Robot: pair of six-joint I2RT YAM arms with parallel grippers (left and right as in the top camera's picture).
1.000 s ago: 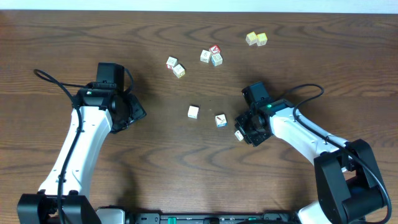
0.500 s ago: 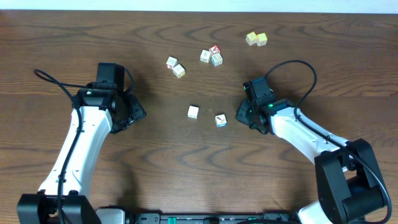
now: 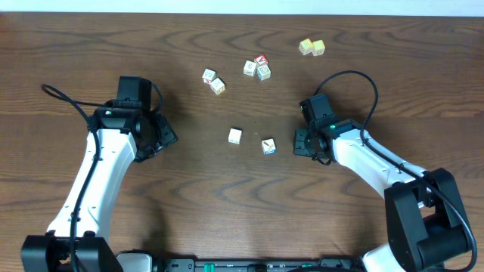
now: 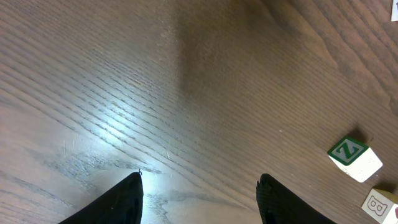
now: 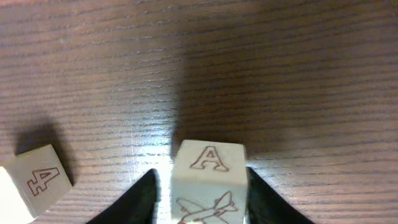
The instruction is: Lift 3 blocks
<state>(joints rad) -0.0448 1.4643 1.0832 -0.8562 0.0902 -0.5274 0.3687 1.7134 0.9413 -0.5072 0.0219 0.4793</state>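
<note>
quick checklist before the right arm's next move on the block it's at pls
1. A block sits between the right pincer fingers: ok
2. Pincer shut firmly on the A block: cannot tell; a thin slit shows beside one finger
3. A block lifted off the table: cannot tell
4. Other A block stands apart from the pincer: ok
5. Left pincer open and empty, away from the work: ok

Left end effector point(image 4: 199, 183) partly open, pointing down; right end effector point(image 5: 200, 193) partly open, lowered, aimed inward.
</note>
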